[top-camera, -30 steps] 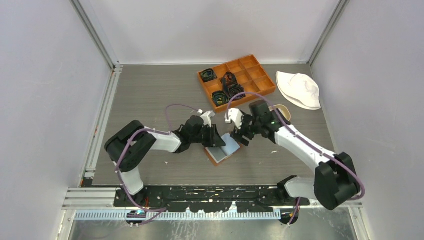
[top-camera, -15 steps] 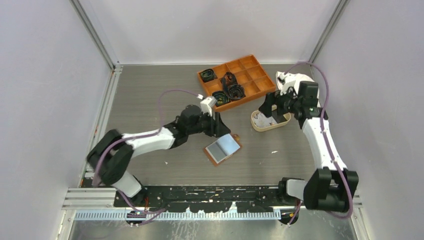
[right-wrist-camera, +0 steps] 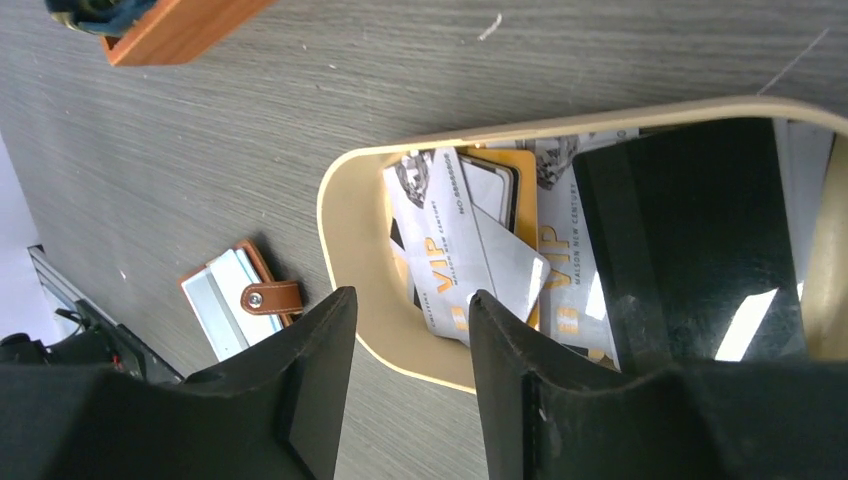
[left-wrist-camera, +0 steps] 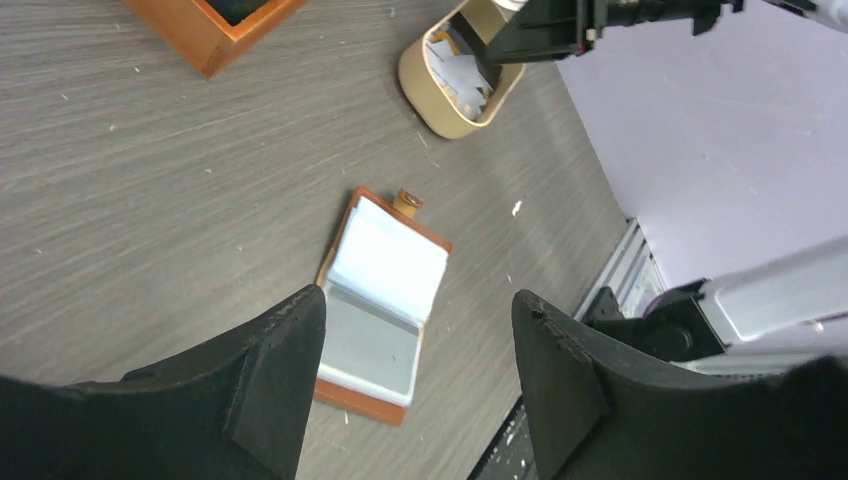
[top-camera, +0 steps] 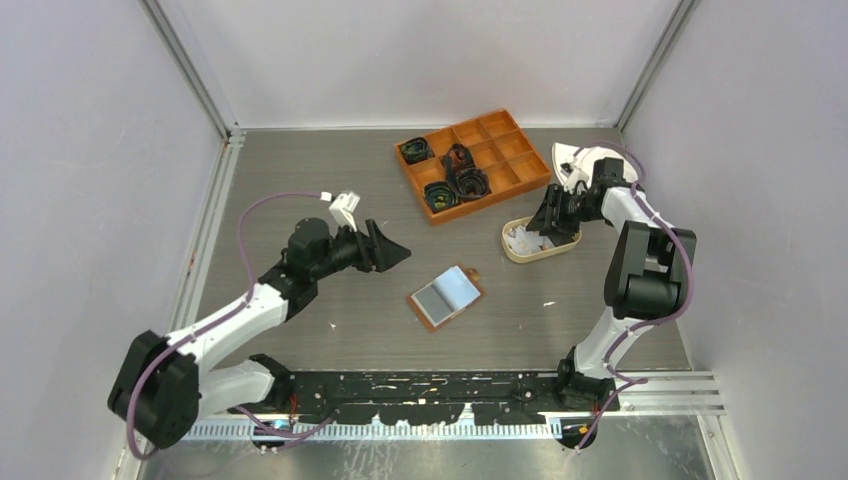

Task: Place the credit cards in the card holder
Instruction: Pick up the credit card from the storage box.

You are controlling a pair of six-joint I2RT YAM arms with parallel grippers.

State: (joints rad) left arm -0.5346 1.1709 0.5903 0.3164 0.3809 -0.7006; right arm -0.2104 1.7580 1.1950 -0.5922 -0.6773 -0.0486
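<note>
Black fingers of the left pincer stand wide apart with nothing between them, hanging well above the table. Below and ahead of the gap lies the holder, spread open with its pale sleeves up and its snap tab pointing away. We judge it lies this way so that a card can slide in from above, and that the left pincer hangs clear to leave room. Far ahead of this pincer sits the tray.

The right pincer hangs over that tray, its jaws parted, the rim showing through the gap and nothing clamped that we can make out. Just under it lie the cards, heaped loosely and overlapping; we take the pincer to be choosing one. Whether the holder's sleeves already hold any we cannot tell. Beyond the tray, well apart, the holder shows again, and farther off a corner of the orange box.

We count two pincers, one holder, one tray and one box with four dark bundles. Of cards we count at least five: two marked VIP, one plain grey, one orange-edged, one black card.
</note>
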